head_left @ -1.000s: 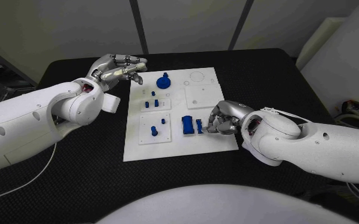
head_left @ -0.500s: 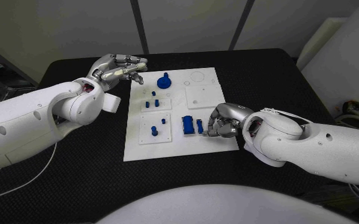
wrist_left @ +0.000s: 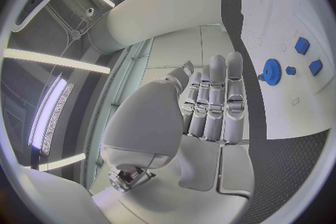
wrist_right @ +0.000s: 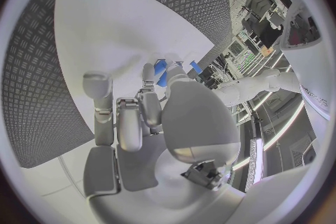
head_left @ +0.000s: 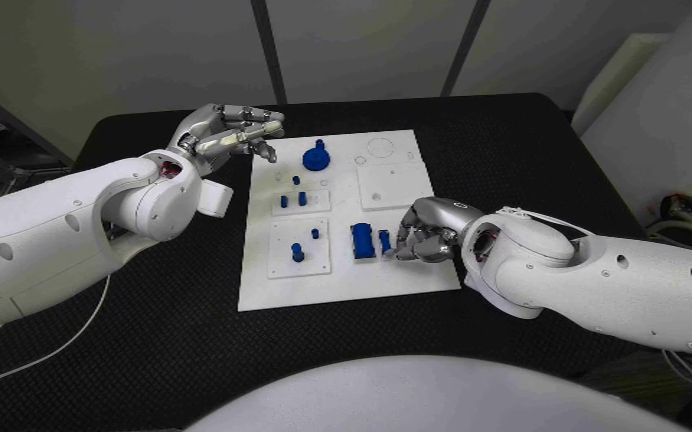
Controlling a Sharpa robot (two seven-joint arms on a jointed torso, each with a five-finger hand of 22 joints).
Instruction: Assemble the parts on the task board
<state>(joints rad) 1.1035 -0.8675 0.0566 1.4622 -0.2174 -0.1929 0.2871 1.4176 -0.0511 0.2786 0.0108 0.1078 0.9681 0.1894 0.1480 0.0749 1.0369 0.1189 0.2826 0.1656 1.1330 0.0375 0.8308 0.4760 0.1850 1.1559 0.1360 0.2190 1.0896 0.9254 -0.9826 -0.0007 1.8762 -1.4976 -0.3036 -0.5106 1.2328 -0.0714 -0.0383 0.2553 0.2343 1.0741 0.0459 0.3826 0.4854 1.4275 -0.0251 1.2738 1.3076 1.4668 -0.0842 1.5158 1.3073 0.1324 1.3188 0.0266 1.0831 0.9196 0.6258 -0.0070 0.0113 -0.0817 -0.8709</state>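
The white task board (head_left: 411,277) lies mid-table. On it a blue gear (head_left: 316,159) sits at the far side, with small blue pegs (head_left: 296,195) and two more pegs (head_left: 297,249) on its left half. A blue block (head_left: 361,241) stands near the middle, and a slim blue part (head_left: 385,242) stands beside it. My right hand (head_left: 428,230) is curled low over the board, its thumb and a finger closing on the slim part (wrist_right: 160,71). My left hand (head_left: 231,133) hovers off the board's far left corner, fingers stretched out and holding nothing. The gear (wrist_left: 271,73) lies beyond those fingers.
A square raised plate (head_left: 387,188) sits on the board's right half, just beyond my right hand. Black table (head_left: 159,332) surrounds the board on all sides. Grey wall panels stand behind the table's far edge.
My right hand has dipped and edged slightly toward the slim blue part. The left arm and the parts have not moved.
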